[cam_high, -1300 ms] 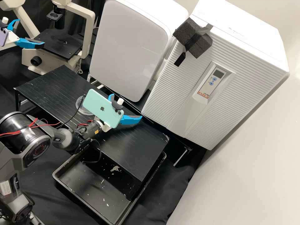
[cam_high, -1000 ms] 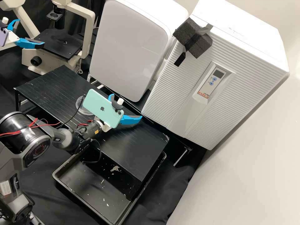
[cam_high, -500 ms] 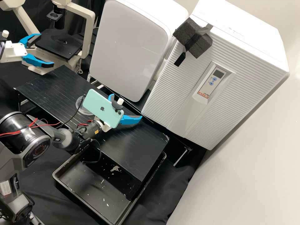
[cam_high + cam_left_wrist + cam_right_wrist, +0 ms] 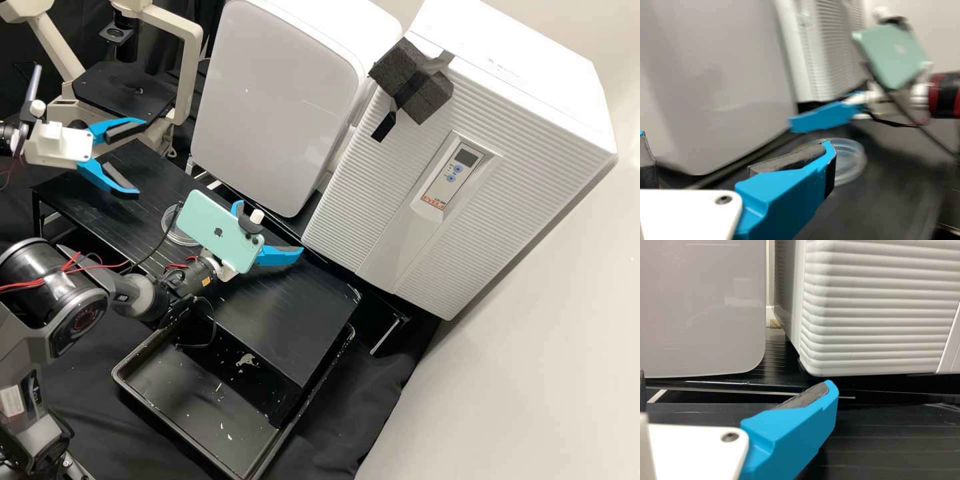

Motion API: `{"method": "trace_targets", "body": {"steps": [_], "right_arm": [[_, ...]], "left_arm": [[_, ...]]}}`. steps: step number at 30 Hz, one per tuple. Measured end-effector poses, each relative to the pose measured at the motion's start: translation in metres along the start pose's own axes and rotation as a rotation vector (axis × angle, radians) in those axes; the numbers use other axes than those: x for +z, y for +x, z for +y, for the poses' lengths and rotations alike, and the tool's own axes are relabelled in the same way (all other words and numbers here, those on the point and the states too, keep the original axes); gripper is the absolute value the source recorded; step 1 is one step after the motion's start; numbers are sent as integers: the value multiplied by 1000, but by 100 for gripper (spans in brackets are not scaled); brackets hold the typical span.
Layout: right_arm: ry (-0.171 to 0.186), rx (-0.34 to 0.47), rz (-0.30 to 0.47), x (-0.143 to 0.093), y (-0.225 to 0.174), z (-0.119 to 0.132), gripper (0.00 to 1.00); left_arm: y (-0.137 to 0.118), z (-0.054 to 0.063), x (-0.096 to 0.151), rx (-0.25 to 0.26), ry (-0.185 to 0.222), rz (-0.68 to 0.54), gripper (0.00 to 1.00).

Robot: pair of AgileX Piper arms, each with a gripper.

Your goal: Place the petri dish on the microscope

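The petri dish lies on the black platform, out ahead of your left gripper, whose empty fingers are spread, so approach straight on (minding the right gripper, also spread, near the dish).

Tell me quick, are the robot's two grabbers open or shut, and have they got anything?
Left gripper: open, holding nothing.
Right gripper: open too, with nothing between its fingers.
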Motion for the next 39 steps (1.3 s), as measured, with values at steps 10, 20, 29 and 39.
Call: {"method": "trace_targets", "body": {"steps": [10,20,29,39], "right_arm": [[0,0,0,0,0,0,100],[0,0,0,0,0,0,100],[0,0,0,0,0,0,100],[0,0,0,0,0,0,100]], "left_arm": [[31,-3,22,-106,-174,-151,100],[49,-15,23,-182,-181,-132,100],[67,-22,15,-203,-202,-114,100],[81,-24,19,-224,-234,-117,100]]}}
